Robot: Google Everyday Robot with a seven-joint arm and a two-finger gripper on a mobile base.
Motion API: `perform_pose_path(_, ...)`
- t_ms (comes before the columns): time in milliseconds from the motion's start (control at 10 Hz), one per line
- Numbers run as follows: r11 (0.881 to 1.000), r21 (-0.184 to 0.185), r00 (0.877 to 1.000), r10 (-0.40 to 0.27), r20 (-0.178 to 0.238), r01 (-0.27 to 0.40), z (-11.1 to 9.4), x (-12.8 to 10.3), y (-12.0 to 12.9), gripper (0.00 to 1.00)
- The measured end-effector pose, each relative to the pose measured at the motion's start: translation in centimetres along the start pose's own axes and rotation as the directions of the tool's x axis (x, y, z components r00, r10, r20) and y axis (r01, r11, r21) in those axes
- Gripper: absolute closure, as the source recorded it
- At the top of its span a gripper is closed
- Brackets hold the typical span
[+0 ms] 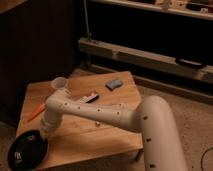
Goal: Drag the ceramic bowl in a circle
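The ceramic bowl (26, 151) is a wide, shallow, glossy black dish with pale specks inside. It sits at the front left corner of the wooden table (95, 135) and seems to reach past the table's edge. My white arm stretches from the lower right across the table, bends at an elbow and points down. My gripper (44, 134) is at the bowl's far right rim, and the wrist above hides most of it.
A small translucent white cup (59, 84) stands at the back left of the table. An orange stick-like object (36, 113) lies near the left edge. A dark snack bar (90, 97) and a blue-grey sponge (114, 83) lie further back. Dark cabinets and shelving stand behind.
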Motion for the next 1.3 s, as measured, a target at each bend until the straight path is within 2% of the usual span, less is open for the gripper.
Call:
perform_pose_path(200,1.0,0.026,0.999,0.012,0.035,-0.013,-2.4,-2.7,-3.3,1.0)
perform_pose_path(400,0.997,0.062,0.998,0.035,0.044,-0.037,-4.0,-4.4,-6.0,1.0)
perform_pose_path(700,0.986,0.131,0.995,0.095,0.041,-0.1,-4.2,-4.4,-8.9,1.0)
perform_pose_path(800,0.979,0.163,0.992,0.122,0.037,-0.126,-3.9,-3.4,-9.4,1.0)
perform_pose_path(1000,0.965,0.199,0.985,0.167,0.047,-0.173,-4.4,-1.3,-10.5,1.0)
perform_pose_path(1100,0.952,0.227,0.978,0.2,0.054,-0.207,-5.1,0.8,-11.0,1.0)
perform_pose_path(1300,0.933,0.269,0.971,0.231,0.068,-0.241,-6.6,4.3,-11.3,1.0)
